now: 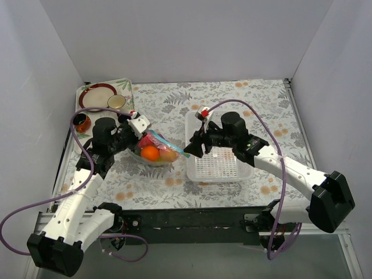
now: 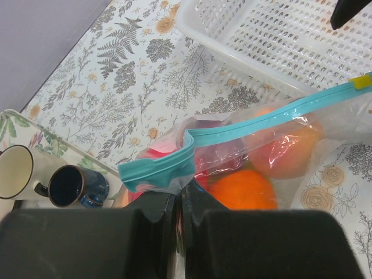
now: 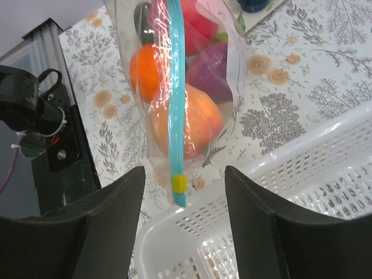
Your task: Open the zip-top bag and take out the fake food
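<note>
1. Zip-top bag: clear, soft plastic film. Creased, and shiny where light catches it.
2. Zip strip: opaque light-blue plastic, smooth, with a slight sheen.
3. Fake food: glossy plastic, with smooth skins seen through the film.
4. Basket: white moulded plastic. Walls and floor are perforated mesh, low sheen.
5. Tabletop: flower-printed covering, smooth, nearly matt.
6. Left gripper and right gripper: black fingers, matt, look like plastic.
7. Cream mug and dark mug: glazed look, glossy.
8. Right arm shell: white, smooth, faintly shiny.
</note>
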